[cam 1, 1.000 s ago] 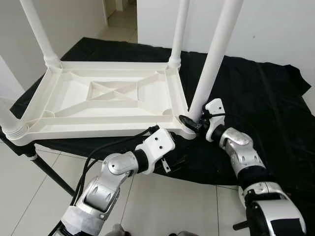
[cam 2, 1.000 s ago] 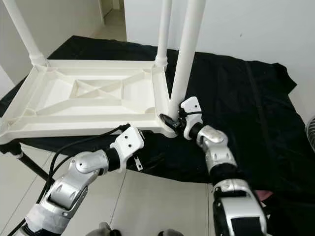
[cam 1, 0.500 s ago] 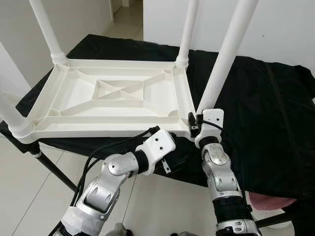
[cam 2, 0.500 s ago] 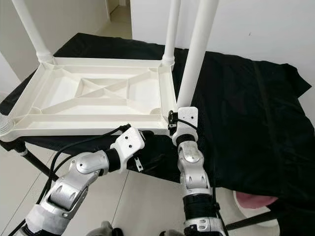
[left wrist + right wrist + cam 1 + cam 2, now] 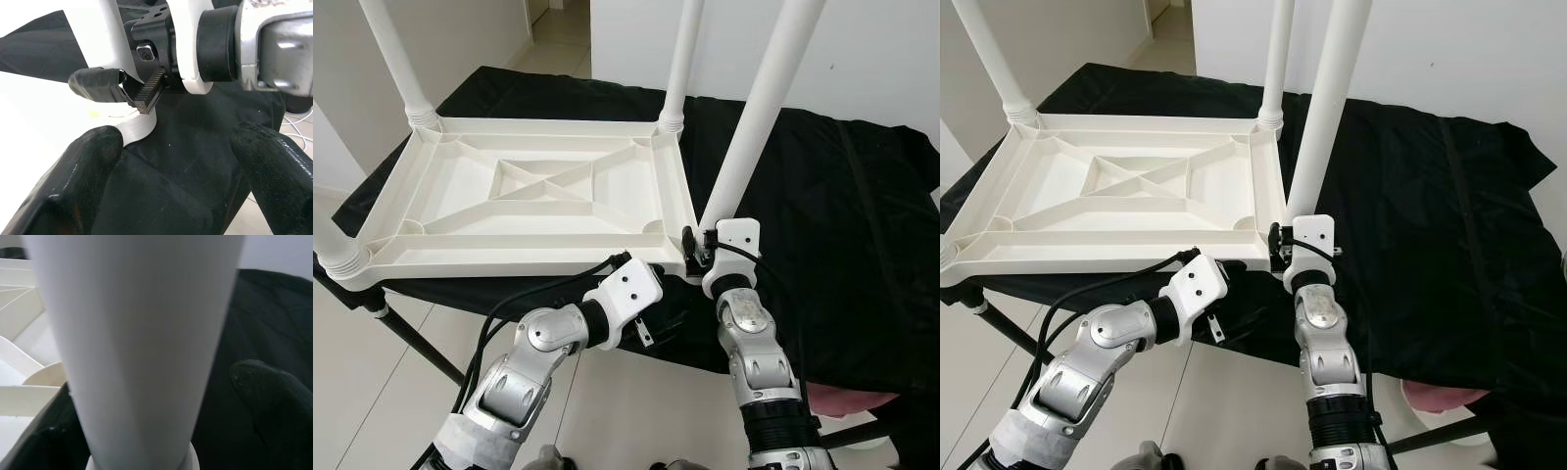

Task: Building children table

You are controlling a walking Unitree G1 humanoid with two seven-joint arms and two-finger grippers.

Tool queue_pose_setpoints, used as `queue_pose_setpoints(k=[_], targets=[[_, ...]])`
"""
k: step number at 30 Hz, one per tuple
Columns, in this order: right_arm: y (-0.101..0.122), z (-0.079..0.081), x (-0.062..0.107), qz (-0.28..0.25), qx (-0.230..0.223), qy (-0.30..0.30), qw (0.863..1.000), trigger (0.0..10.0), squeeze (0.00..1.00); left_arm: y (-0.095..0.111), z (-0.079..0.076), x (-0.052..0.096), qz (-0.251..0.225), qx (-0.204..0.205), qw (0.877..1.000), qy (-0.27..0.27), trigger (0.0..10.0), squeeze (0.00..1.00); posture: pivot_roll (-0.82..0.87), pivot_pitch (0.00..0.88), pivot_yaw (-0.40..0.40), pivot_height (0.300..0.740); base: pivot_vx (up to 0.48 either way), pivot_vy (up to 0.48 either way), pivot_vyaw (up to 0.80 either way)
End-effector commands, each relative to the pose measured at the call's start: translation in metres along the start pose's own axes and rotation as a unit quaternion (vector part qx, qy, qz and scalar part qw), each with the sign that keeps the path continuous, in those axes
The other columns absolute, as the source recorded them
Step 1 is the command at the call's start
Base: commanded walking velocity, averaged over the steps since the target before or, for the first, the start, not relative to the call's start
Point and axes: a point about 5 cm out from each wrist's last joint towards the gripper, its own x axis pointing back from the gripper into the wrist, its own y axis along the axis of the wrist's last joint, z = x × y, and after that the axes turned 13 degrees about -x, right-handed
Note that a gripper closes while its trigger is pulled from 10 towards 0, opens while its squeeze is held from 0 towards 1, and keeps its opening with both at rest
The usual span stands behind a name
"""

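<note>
Table top: the white children's table top (image 5: pixel 533 201) lies upside down on the counter (image 5: pixel 822 196), ribbed underside up, ahead of both my hands.
Near leg: the leg (image 5: pixel 749 117) I am working stands in the corner socket closest to my right hand, its long axis running up and away from the hand, leaning a little to my right.
Right hand: my right hand (image 5: pixel 697 247) sits at the foot of that leg, one finger on either side of it. In the right wrist view the leg (image 5: pixel 142 347) fills the gap between the fingers (image 5: pixel 274 391); I cannot tell whether they press on it or only bracket it.
Left hand: my left hand (image 5: pixel 171 171) is under the near edge of the table top, just beside the right hand, fingers spread wide with nothing between them.
Nearer arm: the right one; it is already on the leg, so I judge the seating or twisting falls to it.
Other legs: three more legs (image 5: pixel 683 59) stand in the remaining corners, well beyond the hands.
Counter: draped in black cloth, tiled floor (image 5: pixel 372 372) below.
</note>
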Motion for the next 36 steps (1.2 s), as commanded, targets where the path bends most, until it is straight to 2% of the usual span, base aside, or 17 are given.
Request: queue_pose_setpoints(k=[1,4,5,8,12,15,16,17,19,20,24,26,27,28,29,30,36], targets=[[-0.002,-0.007,-0.001,0.018,-0.004,0.007,1.0,10.0,1.0,-0.003,-0.001,0.0,0.017,0.002,1.0,0.023,10.0,0.0,-0.05,0.06,-0.02,0.74,0.0,0.0,0.0],[-0.004,-0.015,-0.006,0.041,0.007,0.043,0.998,10.0,1.0,-0.003,0.0,-0.001,0.016,0.001,1.0,0.024,10.0,0.0,-0.05,0.055,-0.018,0.74,0.0,0.0,0.0],[-0.005,-0.017,-0.007,0.047,0.009,0.054,0.997,10.0,0.0,-0.003,0.0,-0.001,0.016,0.0,1.0,0.024,10.0,0.0,-0.05,0.055,-0.018,0.74,0.0,0.0,0.0],[-0.011,-0.024,-0.013,0.095,0.056,0.146,0.983,10.0,0.0,-0.003,0.002,-0.001,0.016,-0.004,1.0,0.022,10.0,0.0,-0.05,0.043,-0.017,0.74,0.0,0.0,0.0],[-0.007,-0.03,-0.018,0.089,0.087,0.183,0.975,10.0,0.0,-0.004,0.002,-0.001,0.016,-0.005,1.0,0.023,10.0,0.0,-0.05,0.04,-0.015,0.74,0.0,0.0,0.0],[-0.005,-0.03,-0.021,0.089,0.092,0.206,0.97,10.0,0.0,-0.003,0.003,-0.001,0.016,-0.005,1.0,0.023,10.0,0.0,-0.05,0.038,-0.013,0.74,0.0,0.0,0.0],[-0.002,-0.03,-0.024,0.083,0.103,0.23,0.964,10.0,0.0,-0.003,0.003,-0.001,0.015,-0.006,1.0,0.024,10.0,0.0,-0.05,0.037,-0.011,0.74,0.0,0.0,0.0],[-0.002,-0.03,-0.024,0.083,0.103,0.23,0.964,10.0,0.0,-0.003,0.003,-0.001,0.015,-0.006,1.0,0.024,10.0,0.0,-0.05,0.037,-0.011,0.74,0.0,0.0,0.0],[0.003,-0.025,-0.033,0.088,0.111,0.274,0.951,10.0,0.0,-0.003,0.005,-0.001,0.015,-0.008,1.0,0.024,10.0,0.0,-0.05,0.036,-0.003,0.74,0.0,0.0,0.0],[0.003,-0.025,-0.033,0.088,0.111,0.274,0.951,10.0,0.0,-0.003,0.005,-0.001,0.015,-0.008,1.0,0.024,10.0,0.0,-0.05,0.036,-0.003,0.74,0.0,0.0,0.0],[0.005,-0.022,-0.042,0.102,0.124,0.318,0.934,10.0,0.0,-0.003,0.009,-0.001,0.016,-0.011,0.999,0.027,10.0,0.0,-0.05,0.037,0.001,0.74,0.0,0.0,0.0],[0.005,-0.022,-0.042,0.103,0.125,0.322,0.933,10.0,0.0,-0.003,0.009,-0.001,0.016,-0.011,0.999,0.027,10.0,0.0,-0.05,0.037,0.001,0.74,0.0,0.0,0.0],[0.003,-0.022,-0.043,0.112,0.127,0.333,0.928,3.7,0.0,-0.003,0.009,-0.001,0.016,-0.012,0.999,0.029,10.0,0.0,-0.04,0.036,0.002,0.74,0.0,0.0,0.0],[0.003,-0.022,-0.043,0.112,0.127,0.333,0.928,3.7,0.0,-0.003,0.009,-0.001,0.016,-0.012,0.999,0.029,10.0,0.0,-0.04,0.036,0.002,0.74,0.0,0.0,0.0],[0.001,-0.023,-0.043,0.119,0.129,0.345,0.922,3.1,0.0,-0.003,0.009,0.0,0.016,-0.012,0.999,0.029,10.0,0.0,-0.04,0.036,0.002,0.74,0.0,0.0,0.0],[-0.001,-0.023,-0.044,0.128,0.125,0.357,0.917,0.0,0.0,-0.003,0.01,0.0,0.017,-0.012,0.999,0.03,10.0,0.0,-0.04,0.037,0.003,0.74,0.0,0.0,0.0],[-0.006,-0.026,-0.043,0.14,0.112,0.382,0.907,0.0,0.0,-0.002,0.01,0.0,0.016,-0.012,0.999,0.03,10.0,0.0,-0.04,0.037,0.003,0.74,0.0,0.0,0.0]])
